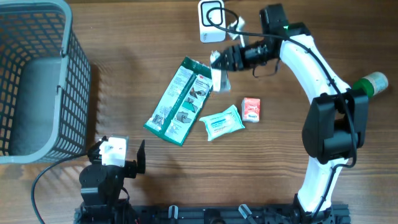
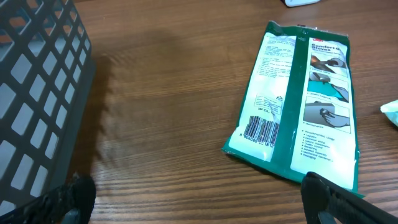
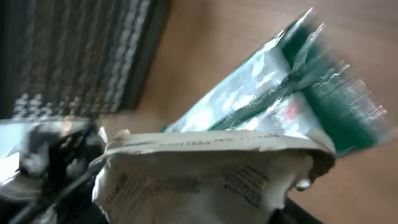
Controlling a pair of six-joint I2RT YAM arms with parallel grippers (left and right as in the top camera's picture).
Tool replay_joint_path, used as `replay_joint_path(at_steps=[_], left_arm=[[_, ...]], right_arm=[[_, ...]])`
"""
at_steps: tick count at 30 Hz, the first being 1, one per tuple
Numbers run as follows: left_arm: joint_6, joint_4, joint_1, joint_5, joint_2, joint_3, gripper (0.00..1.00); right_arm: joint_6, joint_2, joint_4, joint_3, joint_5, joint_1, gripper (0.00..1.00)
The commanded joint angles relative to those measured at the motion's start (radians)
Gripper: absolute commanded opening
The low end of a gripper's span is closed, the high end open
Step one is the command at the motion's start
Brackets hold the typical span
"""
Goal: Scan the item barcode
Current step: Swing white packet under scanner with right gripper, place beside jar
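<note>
My right gripper (image 1: 217, 62) reaches to the back middle of the table, just below the white scanner (image 1: 211, 20). It holds a white printed packet (image 1: 219, 79) that hangs from the jaws; in the right wrist view this packet (image 3: 205, 171) spans the gap between both fingers. Its barcode does not show clearly. A green package (image 1: 180, 102) lies flat under and left of it, with a barcode (image 2: 261, 129) facing up. My left gripper (image 2: 199, 202) stands open and empty at the front left, its fingertips (image 2: 74, 196) low over bare wood.
A grey mesh basket (image 1: 78, 74) fills the left side. A pale teal wipes pack (image 1: 222, 122) and a small red box (image 1: 251, 109) lie right of the green package. A green-capped bottle (image 1: 372, 83) sits at the far right.
</note>
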Motion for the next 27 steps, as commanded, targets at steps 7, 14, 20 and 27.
replay_joint_path(at_steps=[7,14,20,27], left_arm=[[0.012,0.000,-0.002,0.015,-0.006,-0.002,1.00],[0.012,0.000,-0.002,0.015,-0.006,-0.002,1.00],[0.012,0.000,-0.002,0.015,-0.006,-0.002,1.00],[0.012,0.000,-0.002,0.015,-0.006,-0.002,1.00]], right_arm=[[0.105,0.011,0.186,0.108,0.537,0.099,0.52],[-0.082,0.011,0.252,0.188,1.241,0.294,0.50],[-0.298,0.045,0.554,0.188,1.579,0.312,0.50],[-0.694,0.198,1.072,0.188,1.794,0.337,0.50]])
